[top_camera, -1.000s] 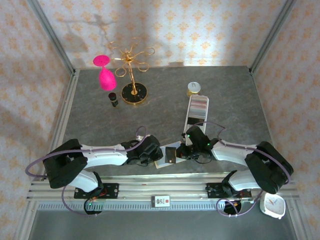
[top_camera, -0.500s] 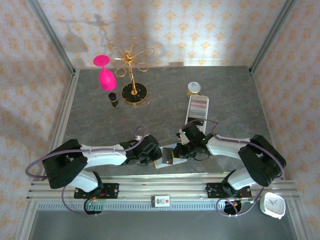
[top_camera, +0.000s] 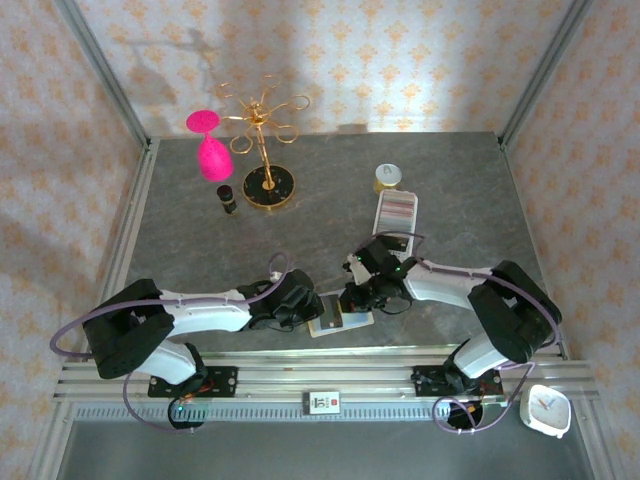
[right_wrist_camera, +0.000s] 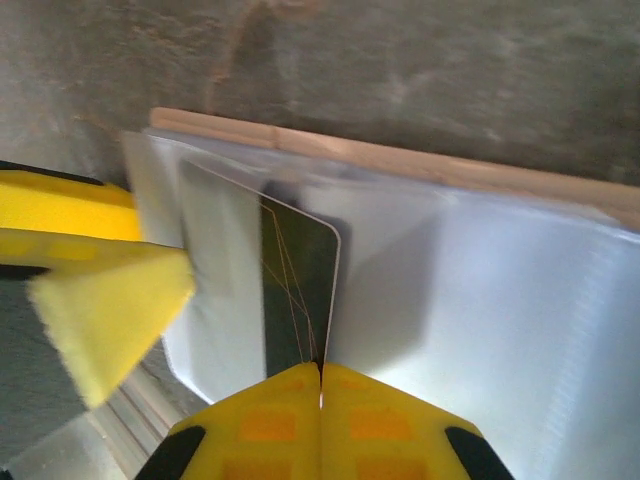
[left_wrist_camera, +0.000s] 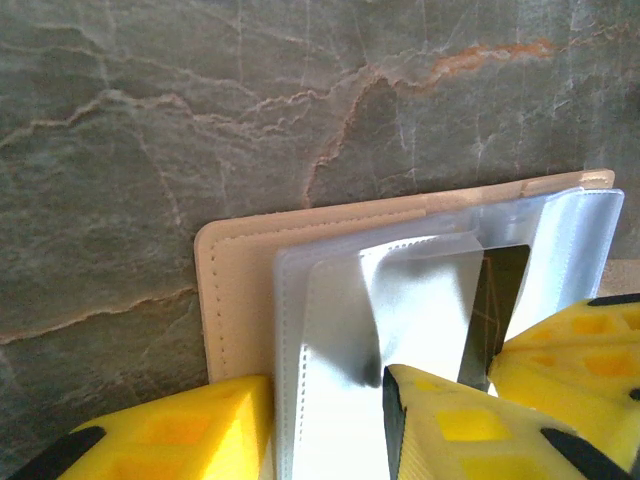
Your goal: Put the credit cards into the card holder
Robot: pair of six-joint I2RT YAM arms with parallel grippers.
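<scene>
The beige card holder [top_camera: 340,322] lies open near the table's front edge, its clear plastic sleeves [left_wrist_camera: 330,330] spread over the beige cover [left_wrist_camera: 225,290]. My left gripper [left_wrist_camera: 325,420] sits at its left side with jaws partly apart. One finger [left_wrist_camera: 160,435] rests by the cover, and the other [left_wrist_camera: 460,425] props up a sleeve flap. My right gripper [right_wrist_camera: 320,372] is shut on a dark credit card [right_wrist_camera: 298,290] held nearly flat, with its far end down among the sleeves [right_wrist_camera: 470,300]. From above, the right gripper [top_camera: 356,300] is over the holder's right half.
A long white tray [top_camera: 395,213] of cards lies behind the right arm, with a round tin [top_camera: 388,177] beyond it. At the back left stand a gold rack [top_camera: 265,150], a pink glass [top_camera: 210,150] and a small dark bottle [top_camera: 227,198]. The front rail [top_camera: 320,372] is close by.
My right gripper has moved the dark card a little leftward over the open holder's sleeves. The left gripper has hardly moved.
</scene>
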